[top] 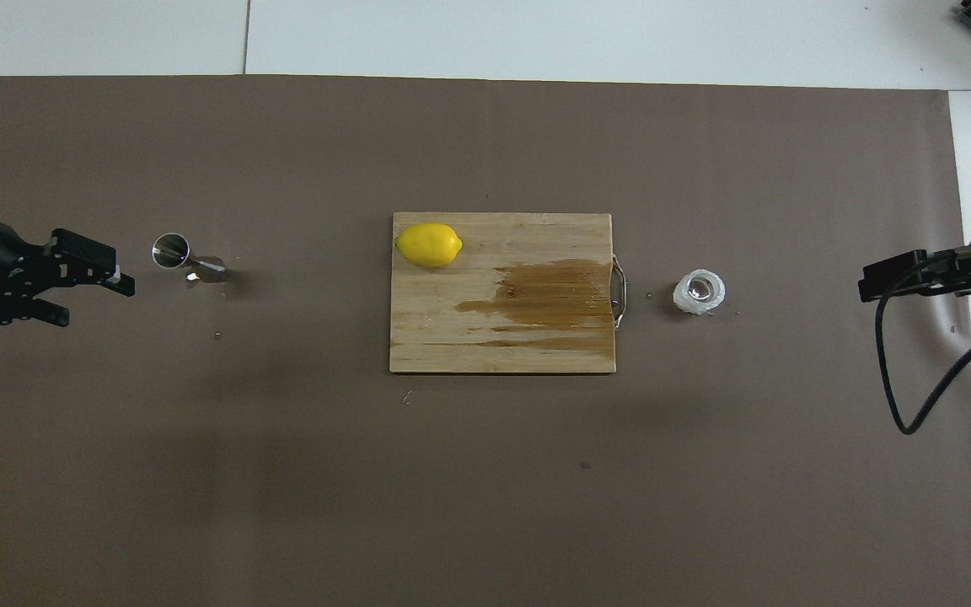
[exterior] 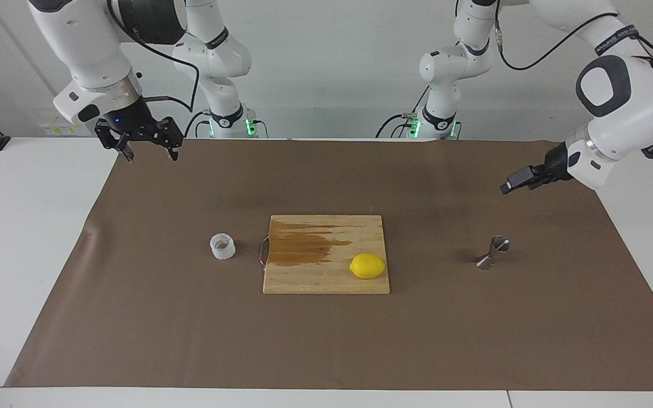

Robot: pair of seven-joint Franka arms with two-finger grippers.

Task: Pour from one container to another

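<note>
Facing view. My left gripper (exterior: 512, 185) hangs over the brown mat at the left arm's end, turned on its side and empty; its fingers I cannot read here. The jigger (exterior: 494, 251) stands upright below it, at about 6 o'clock from the hand, its long axis vertical with the open mouth up. My right gripper (exterior: 148, 148) waits over the mat's edge at the right arm's end, fingers spread, holding nothing. The cup (exterior: 222, 246) sits upright on the mat, well apart from it, at roughly 5 o'clock from that hand. It stands just beside the handle end of the cutting board (exterior: 326, 277).

Overhead view. Left gripper (top: 89, 278) shows open fingers pointing at 3 o'clock, the jigger (top: 186, 260) just ahead of the tips. Right gripper (top: 894, 278) points at 9 o'clock toward the cup (top: 699, 292).

Judgement: each arm has its own vessel nearer, so the left takes the jigger.

Contents: cup has a brownish bottom and whether liquid is in it I cannot tell; nor what is in the jigger. A lemon (top: 429, 244) sits on the stained board.
</note>
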